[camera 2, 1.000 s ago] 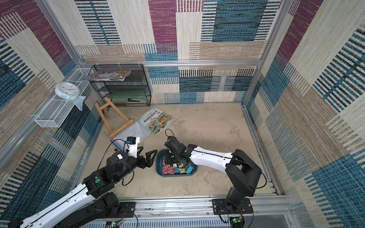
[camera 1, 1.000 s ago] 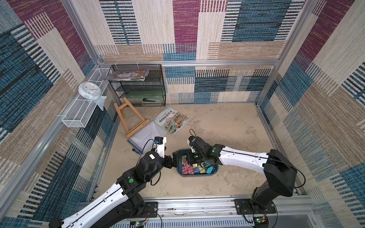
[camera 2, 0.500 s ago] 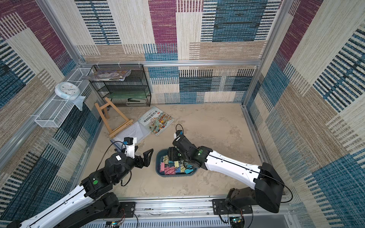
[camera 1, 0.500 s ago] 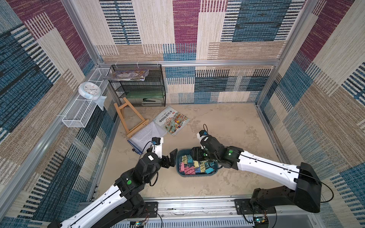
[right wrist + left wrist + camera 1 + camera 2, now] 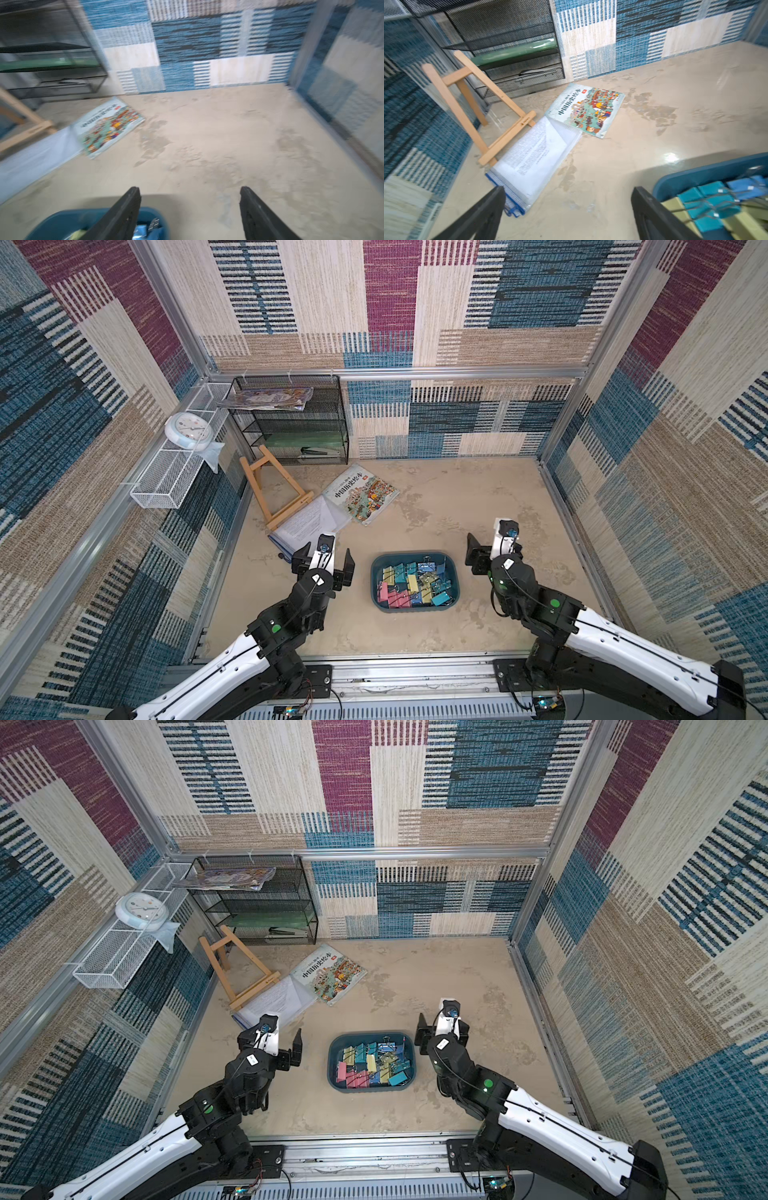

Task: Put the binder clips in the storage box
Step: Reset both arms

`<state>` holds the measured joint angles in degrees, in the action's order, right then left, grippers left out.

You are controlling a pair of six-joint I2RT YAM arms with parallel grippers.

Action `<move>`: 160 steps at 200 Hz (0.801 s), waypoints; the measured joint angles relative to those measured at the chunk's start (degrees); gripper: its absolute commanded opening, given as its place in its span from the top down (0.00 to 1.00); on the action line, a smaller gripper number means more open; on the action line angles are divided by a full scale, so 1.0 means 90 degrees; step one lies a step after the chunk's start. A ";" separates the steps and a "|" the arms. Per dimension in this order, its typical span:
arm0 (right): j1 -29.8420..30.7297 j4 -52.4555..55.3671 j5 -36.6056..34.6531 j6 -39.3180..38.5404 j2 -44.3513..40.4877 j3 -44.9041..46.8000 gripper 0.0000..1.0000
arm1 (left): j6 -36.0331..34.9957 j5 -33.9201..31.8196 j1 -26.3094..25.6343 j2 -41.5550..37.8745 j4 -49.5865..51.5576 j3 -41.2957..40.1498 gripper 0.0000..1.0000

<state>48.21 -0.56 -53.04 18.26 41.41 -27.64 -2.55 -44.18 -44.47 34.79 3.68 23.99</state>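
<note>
- Clips (image 5: 413, 585) (image 5: 374, 1065) are lying heaped inside the box (image 5: 415, 609) (image 5: 370, 1089), their bodies overlapping and their wire handles tangling.
- The box is sitting on the surface (image 5: 436, 506) between the two pincers, apart from both.
- The left pincer (image 5: 326, 552) (image 5: 272, 1034) is hovering just beside the box's left side, its jaws standing wide apart and holding nothing.
- In the left wrist view, the left pincer (image 5: 568, 189) is framing bare surface, and a box corner with teal, blue and yellow clips is showing past one finger.
- The right pincer (image 5: 493, 541) (image 5: 442, 1023) is hovering near the box's far right corner, jaws likewise spread and gripping nothing.
- In the blurred right wrist view, the right pincer (image 5: 189, 188) is framing bare surface, with the box rim peeking from behind one finger.
- The surface is showing as mottled beige, with darker patches.
- Walls (image 5: 390, 302) of woven patchwork in blue, maroon and cream are enclosing it inside a metal frame.
- Counting: one box; two pincers; one easel (image 5: 274, 489); one book (image 5: 360, 494); one clear folder (image 5: 309, 526) of papers; one black rack (image 5: 291, 423); one white basket (image 5: 166, 485); one clock (image 5: 188, 434).
- The clips are showing in four colours: yellow, pink, teal and blue; the heap is hiding too much for an exact count.
</note>
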 measured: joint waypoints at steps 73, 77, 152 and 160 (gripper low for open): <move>-0.3337 -0.3194 0.0556 -0.1732 0.0403 0.1987 0.20 | -0.0809 0.0403 0.1887 0.0505 -0.1984 -0.1304 0.02; -0.3458 -0.3347 0.0656 -0.1732 0.0595 0.2004 0.20 | -0.0780 0.0486 0.1984 0.0610 -0.2062 -0.1304 0.02; -0.4609 -0.6132 0.1970 -0.1804 0.4573 0.1217 0.15 | -0.0340 0.2193 0.3682 0.3463 -0.3888 -0.0886 0.00; -0.4694 -0.6506 0.2135 -0.1843 0.4867 0.1183 0.15 | -0.0279 0.2370 0.3847 0.3725 -0.4112 -0.0833 0.00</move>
<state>5.96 -59.11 -33.82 1.67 85.21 -16.99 -5.06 -22.85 -9.85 68.31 -33.32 16.49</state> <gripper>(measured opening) 0.849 0.998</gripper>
